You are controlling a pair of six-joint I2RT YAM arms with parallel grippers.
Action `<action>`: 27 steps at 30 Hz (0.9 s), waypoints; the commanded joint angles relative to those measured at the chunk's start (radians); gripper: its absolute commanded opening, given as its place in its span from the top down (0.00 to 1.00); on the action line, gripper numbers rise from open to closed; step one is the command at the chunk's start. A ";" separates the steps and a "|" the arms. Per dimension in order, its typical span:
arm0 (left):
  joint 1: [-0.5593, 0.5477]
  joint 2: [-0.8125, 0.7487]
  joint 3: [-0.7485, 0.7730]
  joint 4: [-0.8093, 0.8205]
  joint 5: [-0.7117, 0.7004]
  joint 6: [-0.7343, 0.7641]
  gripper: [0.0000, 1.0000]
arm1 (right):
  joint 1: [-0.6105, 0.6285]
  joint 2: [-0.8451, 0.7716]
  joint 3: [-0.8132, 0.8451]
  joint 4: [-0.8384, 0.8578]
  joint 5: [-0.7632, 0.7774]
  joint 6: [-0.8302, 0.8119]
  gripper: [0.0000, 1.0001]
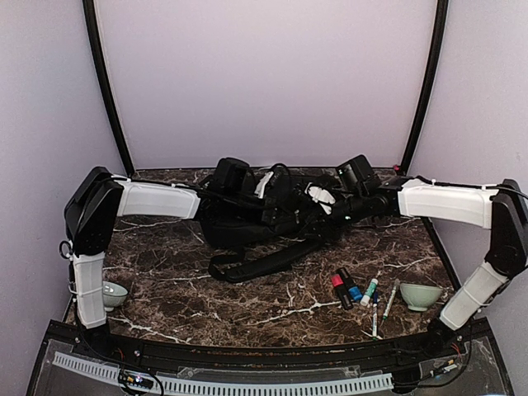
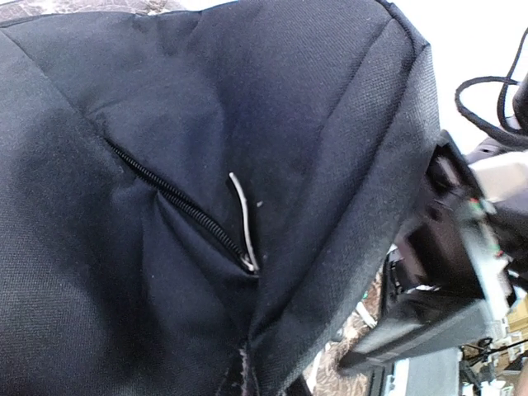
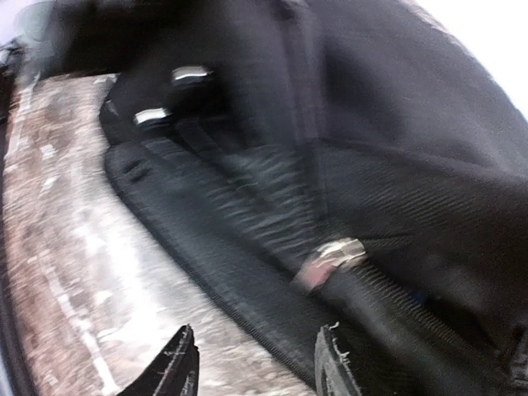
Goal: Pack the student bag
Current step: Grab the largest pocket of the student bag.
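Because only the left fingers point(image 1: 266, 186) pinch shut on the student bag point(image 1: 280, 231) at twelve o'clock while the right fingers point(image 3: 180, 368) gape half-open and empty, its fabric could slip free.

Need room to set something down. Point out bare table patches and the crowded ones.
Bare table: front centre, between the left bowl and the markers, in front of the strap of the student bag. Crowded: front right, markers beside the right bowl; the back, filled by the bag.

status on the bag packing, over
left gripper shut at the student bag. right gripper open, empty, beside it. markers and pens loose on table, unpacked.
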State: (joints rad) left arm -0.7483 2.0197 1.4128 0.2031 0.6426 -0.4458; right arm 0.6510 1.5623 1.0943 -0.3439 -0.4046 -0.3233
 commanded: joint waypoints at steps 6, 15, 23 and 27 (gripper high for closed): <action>-0.021 -0.039 0.042 0.142 0.167 -0.068 1.00 | 0.018 0.101 0.105 0.174 0.176 0.046 0.49; -0.051 -0.041 0.095 -0.017 0.197 0.088 1.00 | 0.027 0.112 0.149 0.197 0.167 0.064 0.52; -0.088 -0.045 0.144 -0.168 0.225 0.244 1.00 | 0.028 0.112 0.179 0.184 0.125 0.031 0.78; -0.089 -0.052 0.137 -0.174 0.227 0.246 1.00 | 0.026 0.100 0.206 0.175 0.115 0.048 0.87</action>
State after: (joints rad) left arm -0.7536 2.0281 1.5101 0.0265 0.6765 -0.2394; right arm 0.6670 1.6791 1.2148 -0.3241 -0.2489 -0.2741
